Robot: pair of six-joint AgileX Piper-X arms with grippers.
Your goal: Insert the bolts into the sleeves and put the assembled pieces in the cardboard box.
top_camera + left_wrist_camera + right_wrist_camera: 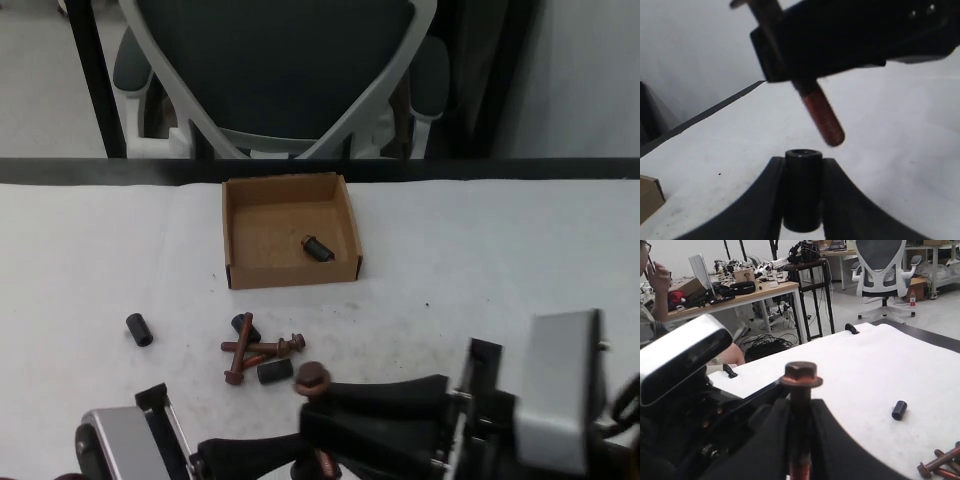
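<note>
1. Black cylindrical sleeves, smooth, with a hollow bore: 4 outside the box.
   - 1 sleeve stands upright, clenched between the curved black fingers of the left gripper above the near part of the counter.
   - 3 lie loose on the counter: 1 lone sleeve out to the left and 2 pile sleeves among the loose bolts.
2. Rust-coloured metal bolts with a threaded shank and a flanged hex head.
   - 1 bolt is held head-up, grasped between the fingers of the right gripper.
   - In the left wrist view, its threaded tip hangs tilted just above the held sleeve's open bore. It sits a little to one side, not touching and not inserted.
   - About 3 loose bolts lie crossed in a small pile. They overlap, so the count is uncertain.
3. Brown cardboard box, open-topped with low walls: 1.
   - It sits mid-counter, towards the far edge.
   - Inside it lies 1 dark cylindrical piece, near the front right corner. Whether a bolt sits in it cannot be told.
4. White matt counter, lightly speckled, with a dark strip along its far edge: 1.
   - Open surface lies right of the box and left of the lone sleeve.
   - The pile lies between the box and the 2 grippers, just beside the held bolt.
5. Grey office chair: 1, beyond the far edge and directly behind the box.
</note>
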